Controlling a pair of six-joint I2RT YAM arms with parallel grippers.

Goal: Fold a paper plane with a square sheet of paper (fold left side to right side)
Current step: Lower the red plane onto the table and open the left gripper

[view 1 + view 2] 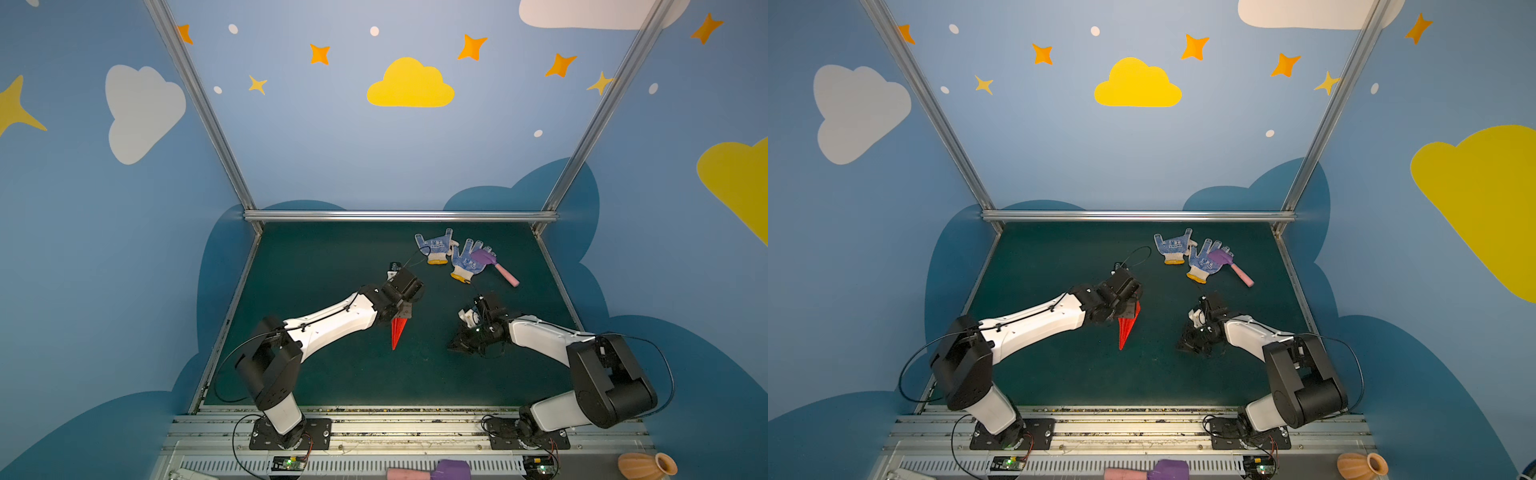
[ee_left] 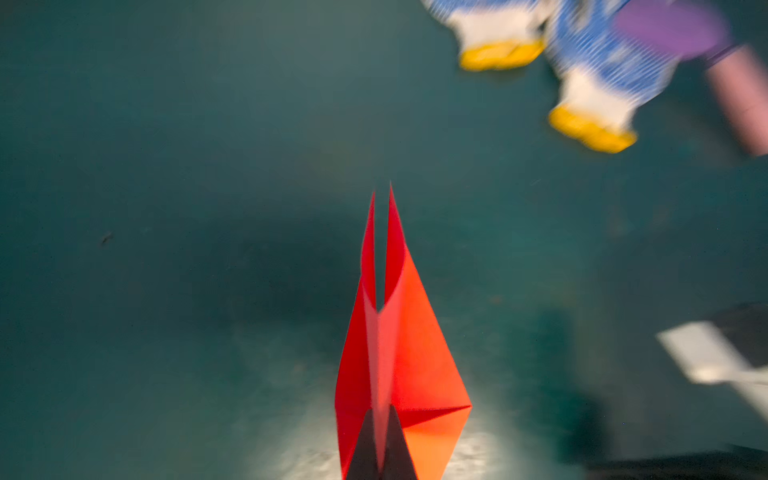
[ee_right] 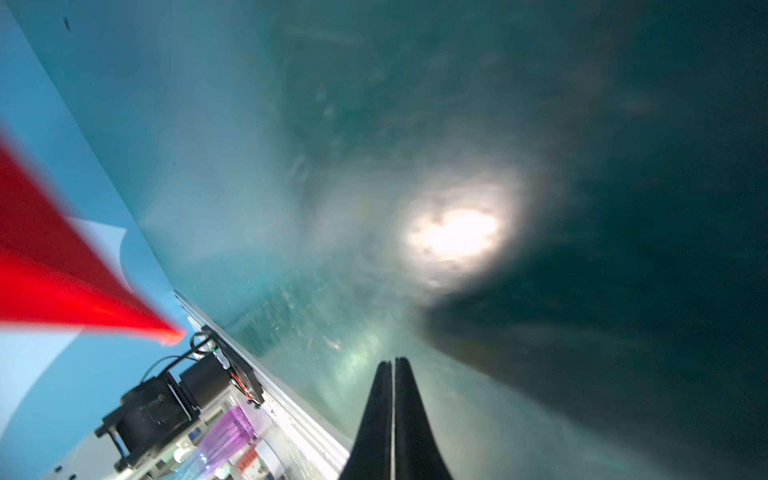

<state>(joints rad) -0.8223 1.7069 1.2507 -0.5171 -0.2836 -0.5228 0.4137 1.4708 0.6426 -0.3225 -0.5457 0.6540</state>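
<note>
left gripper (image 2: 380, 415) clamps the plane (image 2: 399, 353) by its wide end; right gripper (image 3: 392, 362) sits pinched together, empty.

We see our right gripper (image 3: 392, 362) with its two black fingers pressed flat together above the green mat (image 3: 602, 124), where a bright patch of light glares. The red paper plane (image 3: 62, 274) is blurred against the blue wall (image 3: 50, 120).

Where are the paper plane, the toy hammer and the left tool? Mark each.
paper plane (image 1: 397, 332): in a top view, red body.
toy hammer (image 1: 498, 269): in a top view, pink handle.
left tool (image 2: 381, 411): left wrist view, between fingertips.
</note>
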